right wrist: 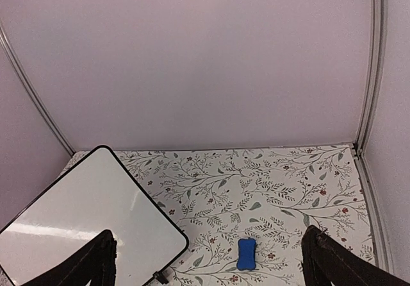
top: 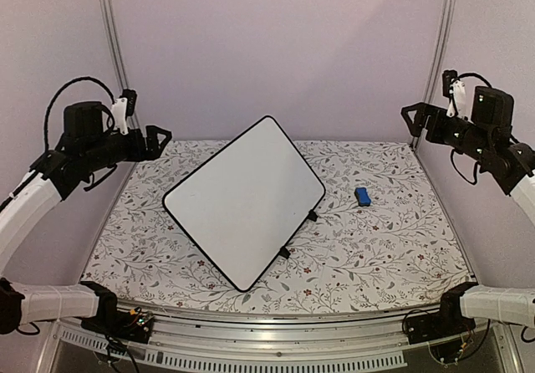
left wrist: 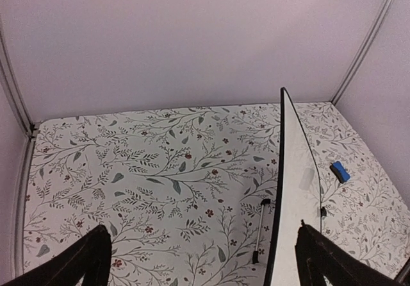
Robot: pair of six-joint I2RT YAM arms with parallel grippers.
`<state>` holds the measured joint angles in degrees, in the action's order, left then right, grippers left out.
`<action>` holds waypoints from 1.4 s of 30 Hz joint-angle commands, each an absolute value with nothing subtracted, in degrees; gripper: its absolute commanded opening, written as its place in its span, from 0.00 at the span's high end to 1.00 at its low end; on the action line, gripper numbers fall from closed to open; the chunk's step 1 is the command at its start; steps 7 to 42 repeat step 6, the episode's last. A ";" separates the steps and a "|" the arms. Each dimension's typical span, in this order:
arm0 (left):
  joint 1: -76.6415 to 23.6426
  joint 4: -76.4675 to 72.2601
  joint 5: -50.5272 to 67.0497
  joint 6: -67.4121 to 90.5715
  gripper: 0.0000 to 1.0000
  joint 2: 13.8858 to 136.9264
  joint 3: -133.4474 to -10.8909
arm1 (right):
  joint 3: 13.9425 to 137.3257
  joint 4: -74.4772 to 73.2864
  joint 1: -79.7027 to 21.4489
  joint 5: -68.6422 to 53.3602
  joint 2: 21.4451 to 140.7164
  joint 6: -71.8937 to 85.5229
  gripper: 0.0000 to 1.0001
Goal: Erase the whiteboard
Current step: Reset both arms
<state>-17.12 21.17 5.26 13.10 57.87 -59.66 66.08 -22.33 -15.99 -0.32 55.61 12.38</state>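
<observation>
You have one whiteboard [top: 244,201], blank-faced and turned cornerwise at the middle of the floral surface [top: 401,239], and one small blue eraser [top: 363,196] lying just to its right, not touching it. You have two arms: the left end effector [top: 160,141] and the right end effector [top: 408,120] each hang high at their own side, fingers spread wide, holding nothing.

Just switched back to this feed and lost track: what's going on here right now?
Nothing is being handled at the moment. The left arm and right arm are raised at the sides of the table, both with jaws open and empty. The whiteboard sits skewed mid-table, and no writing shows on its face. The blue eraser lies on the cloth to the board's right, apart from it and untouched.
</observation>
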 commanded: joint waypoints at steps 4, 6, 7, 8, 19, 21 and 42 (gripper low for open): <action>-16.44 17.41 4.23 14.08 0.00 56.73 -58.07 | 69.14 -24.60 -15.65 5.78 55.24 11.12 0.01; -16.41 17.52 4.64 14.23 0.00 57.17 -58.19 | 69.42 -24.71 -15.66 5.66 55.61 11.03 0.01; -16.41 17.52 4.64 14.23 0.00 57.17 -58.19 | 69.42 -24.71 -15.66 5.66 55.61 11.03 0.01; -16.41 17.52 4.64 14.23 0.00 57.17 -58.19 | 69.42 -24.71 -15.66 5.66 55.61 11.03 0.01; -16.41 17.52 4.64 14.23 0.00 57.17 -58.19 | 69.42 -24.71 -15.66 5.66 55.61 11.03 0.01; -16.41 17.52 4.64 14.23 0.00 57.17 -58.19 | 69.42 -24.71 -15.66 5.66 55.61 11.03 0.01; -16.41 17.52 4.64 14.23 0.00 57.17 -58.19 | 69.42 -24.71 -15.66 5.66 55.61 11.03 0.01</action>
